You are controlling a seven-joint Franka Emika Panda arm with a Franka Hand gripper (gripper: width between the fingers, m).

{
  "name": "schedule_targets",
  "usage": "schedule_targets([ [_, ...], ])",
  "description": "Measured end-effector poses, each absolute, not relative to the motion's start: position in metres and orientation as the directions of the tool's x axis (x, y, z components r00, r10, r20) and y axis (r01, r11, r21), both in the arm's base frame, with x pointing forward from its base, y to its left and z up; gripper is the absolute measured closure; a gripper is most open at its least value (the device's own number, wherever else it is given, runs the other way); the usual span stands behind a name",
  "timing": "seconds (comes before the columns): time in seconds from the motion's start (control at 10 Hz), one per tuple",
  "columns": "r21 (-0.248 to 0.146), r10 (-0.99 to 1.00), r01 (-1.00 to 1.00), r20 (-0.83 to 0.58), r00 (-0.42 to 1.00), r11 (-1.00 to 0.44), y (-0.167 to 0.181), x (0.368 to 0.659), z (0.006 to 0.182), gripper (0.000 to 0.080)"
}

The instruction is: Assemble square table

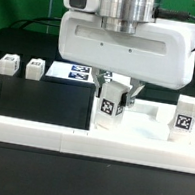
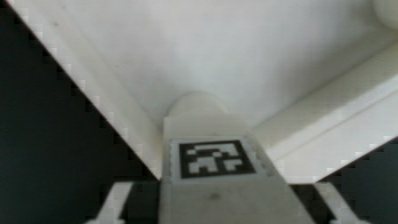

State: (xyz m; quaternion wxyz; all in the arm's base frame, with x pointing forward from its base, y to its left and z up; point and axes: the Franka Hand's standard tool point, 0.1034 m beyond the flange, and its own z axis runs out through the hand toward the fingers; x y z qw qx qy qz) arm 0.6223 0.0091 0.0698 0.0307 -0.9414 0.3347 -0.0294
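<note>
Hand [image 1: 117, 90] pinches the held leg [image 1: 110, 104] [image 2: 217, 150] right at the border wall [image 1: 40, 130]. We see a far leg [image 1: 7, 65] and a second far leg [image 1: 34, 69] well behind that wall, and a near leg [image 1: 184, 117] just behind it.

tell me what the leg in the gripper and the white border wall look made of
Held leg: looks like white plastic, matte, with even colour and crisp edges; its black-and-white tag seems a printed sticker. Border wall: also white, smooth and matte, probably plastic or painted board; can't tell which.
</note>
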Motion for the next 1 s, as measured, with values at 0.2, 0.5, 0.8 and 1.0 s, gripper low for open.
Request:
schedule_targets([
  [0.2, -0.085, -0.79, -0.787, 0.016, 0.612, -0.611, 0.0093, 0.6224, 0.0702, 0.0506],
  [0.5, -0.091, -0.992, -0.99, -0.052, 0.116, -0.111, 0.0118, 0.6211, 0.0696, 0.0506],
  [0.8, -0.084, -0.966, -0.973, -0.165, -0.199, 0.214, 0.0103, 0.6216, 0.0682, 0.0506],
  [1.0, -0.091, -0.974, -0.981, -0.16, -0.157, 0.173, 0.0103, 0.6216, 0.0682, 0.0268],
])
